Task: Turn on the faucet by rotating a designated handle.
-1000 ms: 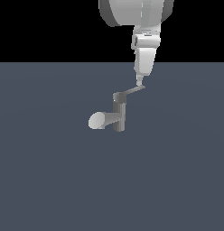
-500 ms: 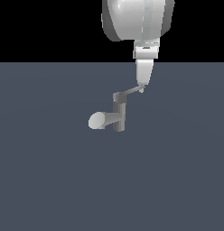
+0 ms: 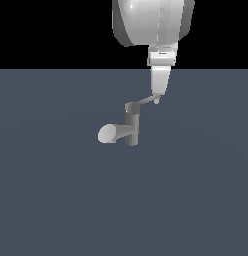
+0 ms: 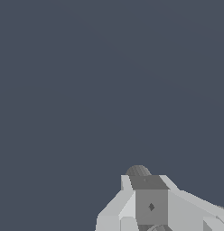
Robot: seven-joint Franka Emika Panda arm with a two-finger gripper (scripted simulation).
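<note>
In the exterior view the small grey faucet (image 3: 131,129) stands upright on the dark floor. Its thick pale spout (image 3: 109,133) points toward the exterior view's left. From the dark cap on the post, the thin flat handle (image 3: 146,102) runs up toward the exterior view's right. My gripper (image 3: 157,99) hangs straight down from above, its tip touching the handle's far end. No gap shows between the fingers, and nothing is held between them. In the wrist view the pale fingers (image 4: 150,205) sit close together, with a dark rounded grey part (image 4: 137,171) just beyond them.
The flat dark grey-blue floor (image 3: 56,200) spreads all around the faucet. The bulky white arm link (image 3: 151,22) looms over the gripper at the top of the exterior view.
The arm's white bulk has come lower and looks larger in the exterior view. The fingertips stay at the handle's end, and the handle's angle looks about the same.
</note>
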